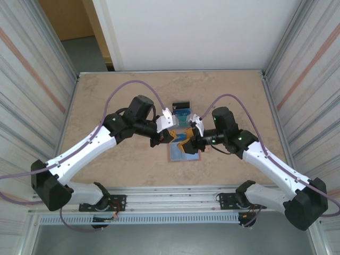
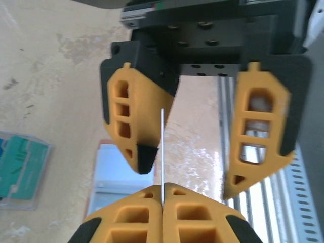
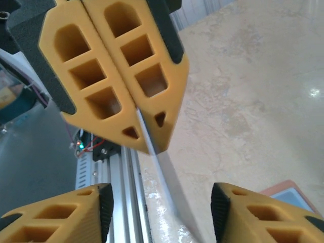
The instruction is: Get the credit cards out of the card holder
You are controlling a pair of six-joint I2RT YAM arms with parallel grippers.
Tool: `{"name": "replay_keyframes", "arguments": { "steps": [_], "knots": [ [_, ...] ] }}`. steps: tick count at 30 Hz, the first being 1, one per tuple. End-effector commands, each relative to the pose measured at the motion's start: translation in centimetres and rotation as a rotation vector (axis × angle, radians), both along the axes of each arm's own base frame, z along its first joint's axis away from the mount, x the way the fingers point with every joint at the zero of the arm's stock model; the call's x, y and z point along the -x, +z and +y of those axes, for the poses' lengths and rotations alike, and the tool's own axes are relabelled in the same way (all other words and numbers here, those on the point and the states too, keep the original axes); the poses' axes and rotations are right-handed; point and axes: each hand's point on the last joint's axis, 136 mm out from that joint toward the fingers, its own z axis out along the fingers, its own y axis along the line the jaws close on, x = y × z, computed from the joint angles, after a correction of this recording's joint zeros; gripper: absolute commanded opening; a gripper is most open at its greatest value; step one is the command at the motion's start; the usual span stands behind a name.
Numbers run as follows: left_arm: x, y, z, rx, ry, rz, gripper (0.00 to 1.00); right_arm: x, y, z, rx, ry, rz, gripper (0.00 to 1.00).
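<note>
My left gripper (image 2: pixel 162 188) is shut on a thin credit card (image 2: pixel 162 147) that I see edge-on, held upright above the table. My right gripper (image 3: pixel 163 207) is open, its fingers (image 2: pixel 126 121) standing apart on either side of that card (image 3: pixel 158 169) without touching it. In the top view the two grippers meet over the open card holder (image 1: pixel 185 154), the left gripper (image 1: pixel 170 137) facing the right gripper (image 1: pixel 186 142). The card holder's blue-grey inside (image 2: pixel 116 174) lies flat below. A clear plastic box with teal and blue contents stands beyond it, with a black card (image 1: pixel 181 104) just behind.
The aluminium rail (image 1: pixel 175 192) runs along the near table edge, well away from both grippers. Corrugated metal walls (image 1: pixel 32 79) close in both sides. The marble-patterned tabletop (image 1: pixel 117 90) is bare to the left and right of the card holder and the box.
</note>
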Motion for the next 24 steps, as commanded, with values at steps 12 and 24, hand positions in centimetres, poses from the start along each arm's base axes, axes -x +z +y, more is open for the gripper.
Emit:
{"name": "replay_keyframes", "arguments": {
  "steps": [12,24],
  "knots": [
    [-9.8,-1.7,0.7,0.018,0.153,-0.116,0.0,-3.8,3.3,-5.3,-0.054,-0.376,-0.057,0.99],
    [-16.6,-4.7,-1.7,-0.01,0.091,-0.153,0.0,-8.6,6.4,-13.3,-0.088,-0.938,-0.105,0.99]
  ]
}}
